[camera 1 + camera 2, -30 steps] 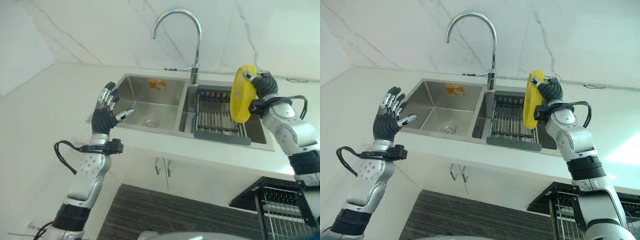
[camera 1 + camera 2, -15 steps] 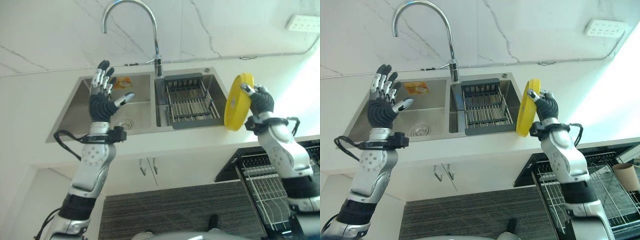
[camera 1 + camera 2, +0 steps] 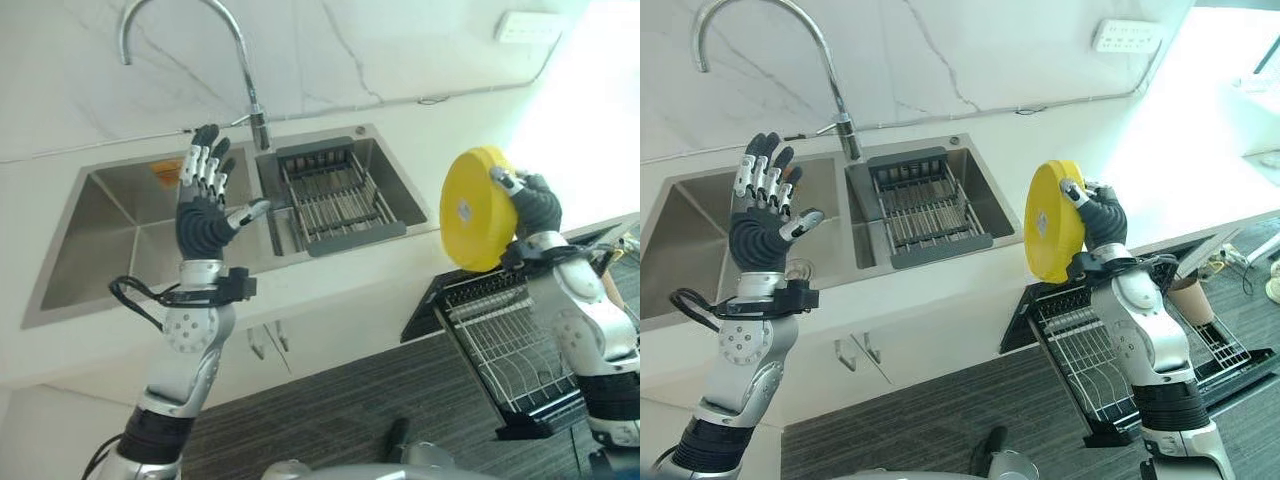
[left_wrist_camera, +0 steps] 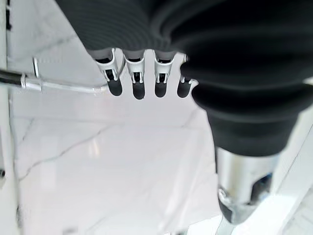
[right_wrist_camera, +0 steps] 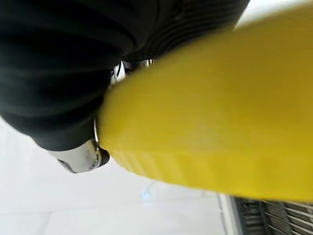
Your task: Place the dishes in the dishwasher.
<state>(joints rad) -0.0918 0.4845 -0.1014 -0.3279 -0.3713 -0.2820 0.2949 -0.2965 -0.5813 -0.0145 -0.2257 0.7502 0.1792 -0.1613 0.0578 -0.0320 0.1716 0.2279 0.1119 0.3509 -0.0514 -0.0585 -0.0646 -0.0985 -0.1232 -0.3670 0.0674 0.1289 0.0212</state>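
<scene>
sink (image 3: 110, 215) sits in the counter's (image 3: 330, 285) left part, drying rack (image 3: 335, 195) in its right basin, dishwasher rack (image 3: 510, 345) below the counter's right end.

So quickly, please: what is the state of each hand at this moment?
Left hand: open, fingers straight, raised in front of the sink, holding nothing.
Right hand: closed on the yellow plate, held on edge above the dishwasher rack.
</scene>
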